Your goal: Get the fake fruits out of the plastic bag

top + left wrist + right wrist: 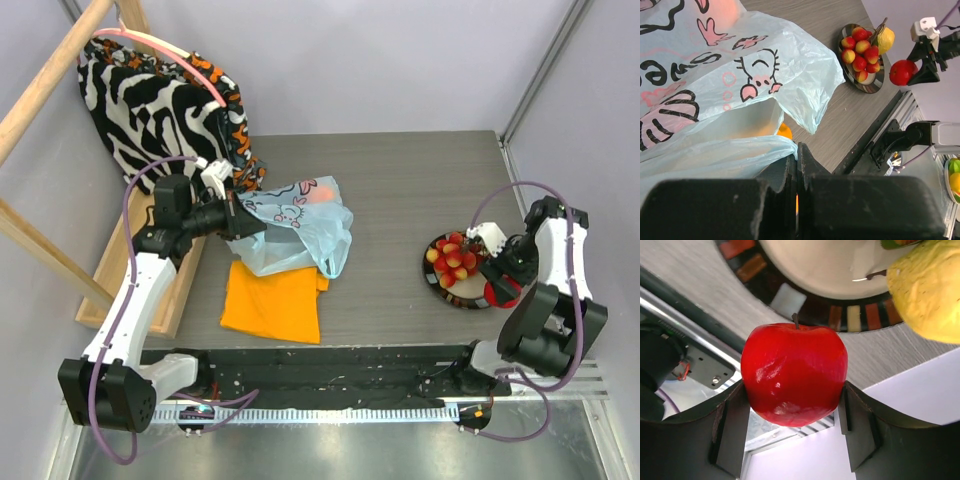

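Note:
The pale blue plastic bag (300, 228) with its pink cartoon print lies left of centre. My left gripper (243, 215) is shut on the bag's edge (765, 145), which is bunched between the jaws (798, 147). An orange fruit (322, 192) shows through the bag's far side. At the right, a dark-rimmed plate (447, 296) holds small red-and-yellow fruits (453, 257) and a yellow lemon (885, 39). My right gripper (498, 290) is shut on a red apple (794, 372) and holds it just off the plate's near rim (790, 300).
A folded orange cloth (272, 300) lies in front of the bag. A zebra-striped cloth (150, 100) hangs over a wooden frame (50, 85) at the back left. The black rail (330, 385) runs along the near edge. Another dish with fruit (952, 180) shows beyond the rail.

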Tool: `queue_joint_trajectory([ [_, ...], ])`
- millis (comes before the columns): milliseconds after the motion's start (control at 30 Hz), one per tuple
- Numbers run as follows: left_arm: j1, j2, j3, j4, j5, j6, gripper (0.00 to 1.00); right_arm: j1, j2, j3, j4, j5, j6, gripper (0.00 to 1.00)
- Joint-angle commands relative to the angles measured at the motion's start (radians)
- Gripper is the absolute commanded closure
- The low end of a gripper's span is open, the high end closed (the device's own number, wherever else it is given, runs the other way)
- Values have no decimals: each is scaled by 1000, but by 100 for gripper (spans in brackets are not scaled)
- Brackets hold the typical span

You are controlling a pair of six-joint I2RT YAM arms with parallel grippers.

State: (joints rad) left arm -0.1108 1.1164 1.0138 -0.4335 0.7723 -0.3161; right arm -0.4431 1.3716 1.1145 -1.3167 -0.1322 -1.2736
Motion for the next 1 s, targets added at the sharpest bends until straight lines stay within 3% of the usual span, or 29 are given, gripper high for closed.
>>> queue_joint_trajectory([
  [0, 7, -10, -9, 49, 30, -23, 100, -19, 84, 37, 97, -18, 34, 78],
  [433, 7, 6, -14, 49, 35, -29, 100, -19, 245, 42, 284, 6, 189, 70],
  [533, 7, 17, -11, 52, 35, -31, 100, -19, 245, 36, 293, 0, 198, 51],
  [633, 7, 31, -4, 55, 38, -32, 100, -19, 224, 34, 281, -3, 223, 1],
  [967, 7, 33, -21, 67, 50, -29, 100, -19, 25, 71, 84, -12, 220, 0],
])
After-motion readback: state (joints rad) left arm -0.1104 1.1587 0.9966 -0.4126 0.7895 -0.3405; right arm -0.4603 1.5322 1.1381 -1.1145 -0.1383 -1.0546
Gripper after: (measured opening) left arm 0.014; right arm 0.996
